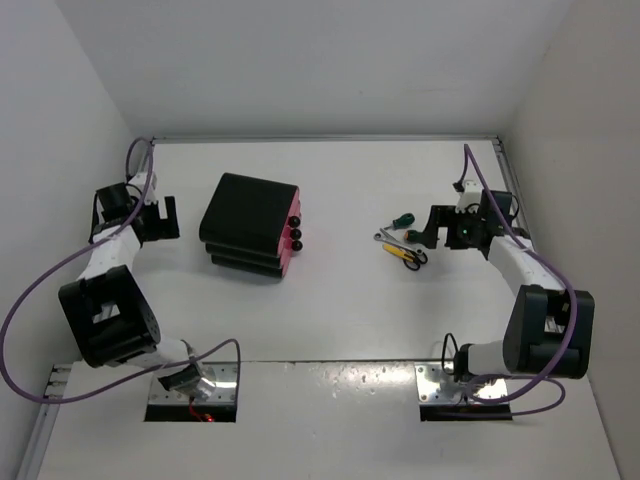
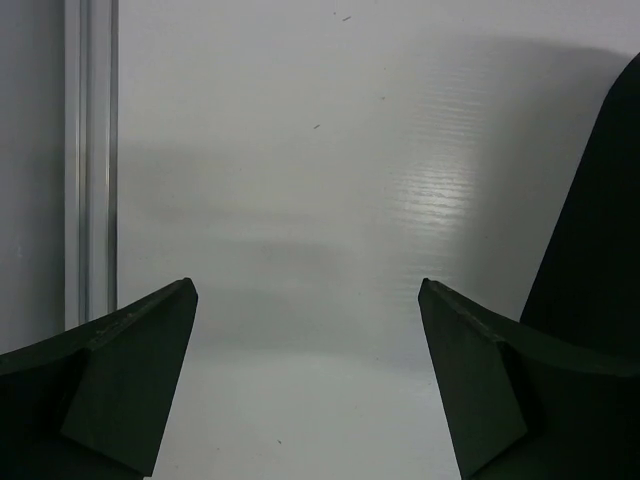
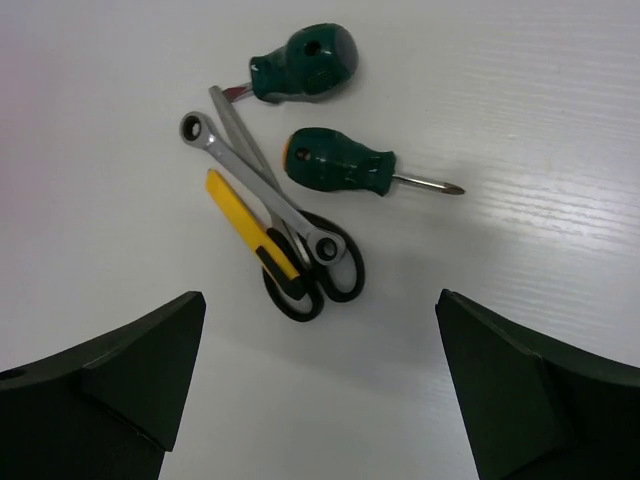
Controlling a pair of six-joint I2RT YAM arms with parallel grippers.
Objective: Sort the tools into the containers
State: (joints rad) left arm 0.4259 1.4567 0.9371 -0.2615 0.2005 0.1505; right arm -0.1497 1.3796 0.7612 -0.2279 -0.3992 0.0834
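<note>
In the centre right of the overhead view, a stubby green-handled screwdriver (image 3: 335,165), a second green screwdriver (image 3: 305,62), a slim silver wrench (image 3: 255,185), a yellow utility knife and black-handled scissors (image 3: 250,232) lie clustered on the white table (image 1: 350,320). The right gripper (image 1: 433,226) sits just beside them, fingers spread wide and empty. Left of centre stands the black boxy drawer unit (image 1: 245,215), its magenta-pink drawers (image 1: 284,255) facing right, while the left gripper (image 2: 305,290), fingers also apart and holding nothing, is near the left edge.

A white table (image 1: 340,320) sits boxed in by plain white walls (image 1: 320,60), with a metal rail (image 2: 92,160) along its edge.
</note>
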